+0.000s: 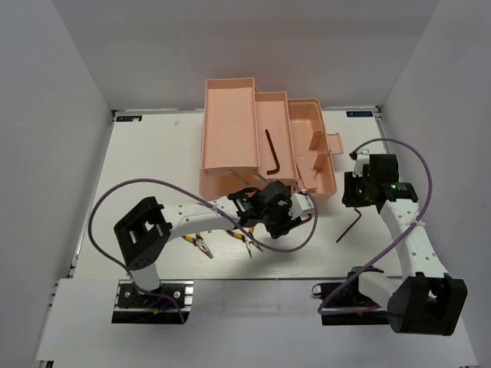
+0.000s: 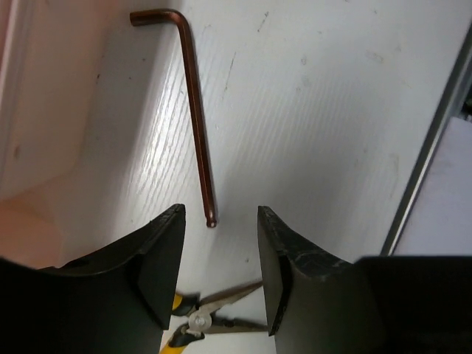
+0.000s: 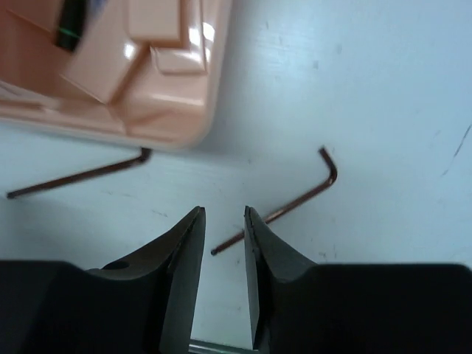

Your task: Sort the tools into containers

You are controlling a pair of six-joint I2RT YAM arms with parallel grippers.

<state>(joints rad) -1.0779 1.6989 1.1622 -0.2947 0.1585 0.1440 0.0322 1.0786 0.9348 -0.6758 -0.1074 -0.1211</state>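
Note:
The salmon-pink toolbox [image 1: 230, 130] stands open at the back middle, with one dark hex key [image 1: 273, 153] in its middle tray. My left gripper [image 1: 285, 221] is open and empty just in front of the toolbox. In the left wrist view the left gripper [image 2: 220, 210] hovers over the end of a hex key [image 2: 198, 118] on the table, with yellow-handled pliers [image 2: 214, 313] below it. My right gripper [image 3: 223, 212] is open and empty over the end of another hex key [image 3: 284, 208]. The hex key [image 3: 81, 175] below my left gripper lies by the toolbox's edge [image 3: 147, 110].
Two yellow-handled pliers [image 1: 201, 245] [image 1: 249, 241] lie near the table's front edge, left of my left gripper. A hex key [image 1: 350, 225] lies on the table below my right gripper [image 1: 354, 195]. A green-black object [image 3: 70, 22] sits in a toolbox compartment. White walls enclose the table.

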